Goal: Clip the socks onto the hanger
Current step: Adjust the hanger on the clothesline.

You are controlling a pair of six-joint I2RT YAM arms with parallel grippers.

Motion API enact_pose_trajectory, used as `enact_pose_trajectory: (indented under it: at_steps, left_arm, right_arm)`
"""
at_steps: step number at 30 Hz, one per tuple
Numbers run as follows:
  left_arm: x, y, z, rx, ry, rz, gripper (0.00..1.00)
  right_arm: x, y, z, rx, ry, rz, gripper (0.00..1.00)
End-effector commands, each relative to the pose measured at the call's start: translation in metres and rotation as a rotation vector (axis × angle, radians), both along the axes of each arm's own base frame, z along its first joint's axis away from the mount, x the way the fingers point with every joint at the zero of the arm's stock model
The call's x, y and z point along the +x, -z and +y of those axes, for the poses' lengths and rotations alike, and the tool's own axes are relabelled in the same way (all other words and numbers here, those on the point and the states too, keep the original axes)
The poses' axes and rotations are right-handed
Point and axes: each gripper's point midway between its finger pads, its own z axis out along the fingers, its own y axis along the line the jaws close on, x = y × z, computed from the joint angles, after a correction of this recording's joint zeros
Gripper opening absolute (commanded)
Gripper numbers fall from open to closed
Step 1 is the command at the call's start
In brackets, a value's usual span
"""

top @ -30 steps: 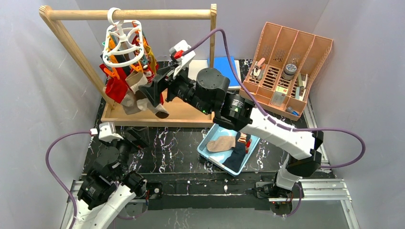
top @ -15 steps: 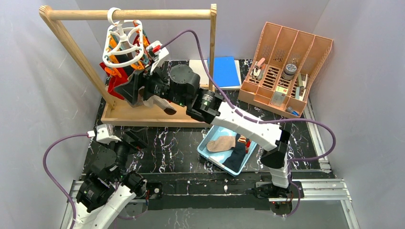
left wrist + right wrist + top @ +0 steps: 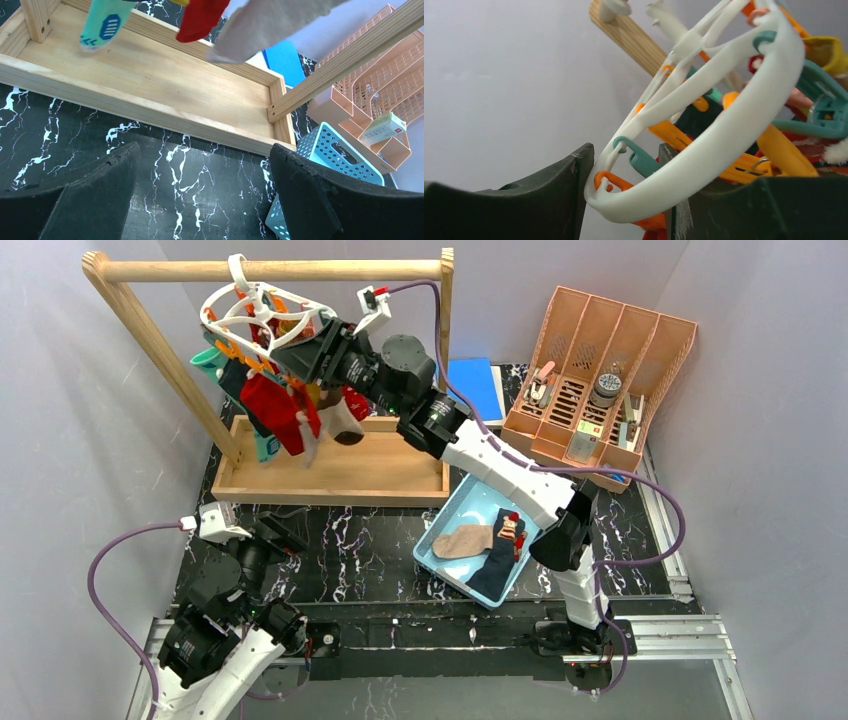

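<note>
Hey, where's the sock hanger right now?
In the top view it's at upper left: the hanger hangs tilted from the wooden rail, its white ring between the fingers of the right hand, with clipped socks dangling beneath.

Clearance | I see open tabletop (image 3: 200, 190) between my left fingers (image 3: 95, 195) | front lip of the wooden frame (image 3: 150, 107) walls it off ahead, blue basket (image 3: 325, 150) blocks the right | hanging socks (image 3: 285, 415) crowd the air above that frame's base | right arm (image 3: 500, 465) bridges over the basket
</note>
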Motion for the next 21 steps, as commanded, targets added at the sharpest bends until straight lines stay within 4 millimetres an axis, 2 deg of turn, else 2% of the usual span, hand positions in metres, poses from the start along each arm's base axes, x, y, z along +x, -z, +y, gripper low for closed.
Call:
enact_pose_trajectory:
  at_steps: [1,13,21]
  left_arm:
    - [-0.001,-0.001,0.005,-0.003,-0.023,-0.007,0.98]
    - [-0.002,-0.002,0.006,-0.004,-0.026,-0.013,0.99]
    - [-0.002,-0.001,0.007,-0.003,-0.026,-0.010,0.98]
  right_arm:
    - [0.011,-0.046,-0.037,0.126,0.035,-0.006,0.57]
    - [0.039,-0.042,-0.074,0.121,0.129,0.019,0.55]
    - [0.048,-0.031,-0.085,0.041,0.206,-0.002,0.61]
